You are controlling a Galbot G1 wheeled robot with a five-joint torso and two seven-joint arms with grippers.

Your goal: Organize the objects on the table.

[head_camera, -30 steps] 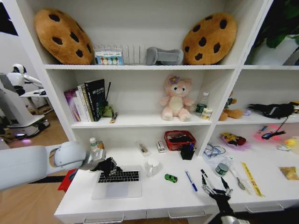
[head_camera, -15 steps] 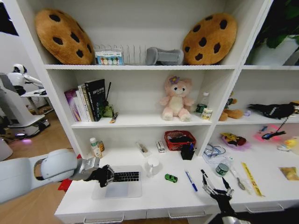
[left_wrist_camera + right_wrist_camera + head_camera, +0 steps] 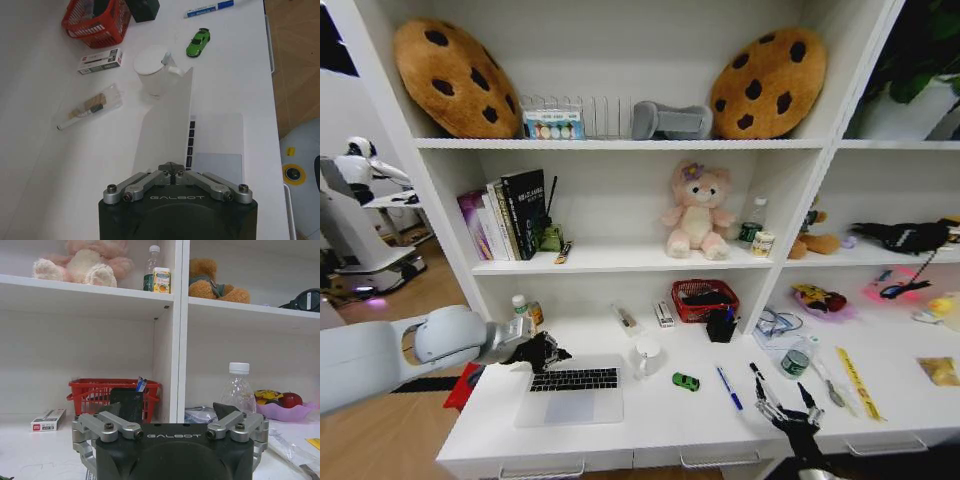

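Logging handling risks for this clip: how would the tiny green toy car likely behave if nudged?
The tiny green toy car sits on wheels on the smooth white desk, so it would probably roll. It looks light, likely skidding aside. The white mug stands close, so it might bump it.

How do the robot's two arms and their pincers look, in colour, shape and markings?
The left arm has a smooth white shell with a rounded joint, then a silver wrist section and a black pincer. The right pincer is black with thin silver-tipped fingers. In the wrist views each pincer has a black housing marked GALBOT in light letters, with silver metal linkage bars fastened by dark screws.
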